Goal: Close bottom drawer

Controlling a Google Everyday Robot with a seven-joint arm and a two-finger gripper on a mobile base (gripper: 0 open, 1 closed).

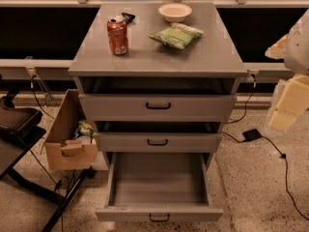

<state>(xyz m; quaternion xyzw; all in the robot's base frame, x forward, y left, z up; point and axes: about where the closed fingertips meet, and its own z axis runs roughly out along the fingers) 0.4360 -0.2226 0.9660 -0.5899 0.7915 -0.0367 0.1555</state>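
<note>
The grey cabinet (pixel 158 62) stands in the middle of the camera view with three drawers. The bottom drawer (pixel 159 213) is pulled far out; its shallow grey box (pixel 159 178) is empty and its small black handle (pixel 159 218) faces me at the lower edge. The middle drawer (pixel 158 141) and the top drawer (pixel 158 106) each stand out a little. My gripper (pixel 289 100) shows as cream-coloured parts at the right edge, level with the top drawer. It is well to the right of the cabinet and touches nothing.
On the cabinet top are an orange can (pixel 117 35), a white bowl (pixel 175 12) and a green bag (pixel 176 35). An open cardboard box (pixel 67 144) stands left of the drawers, next to a black stand (pixel 17 129). A black adapter (pixel 251 134) with a cable lies on the floor at the right.
</note>
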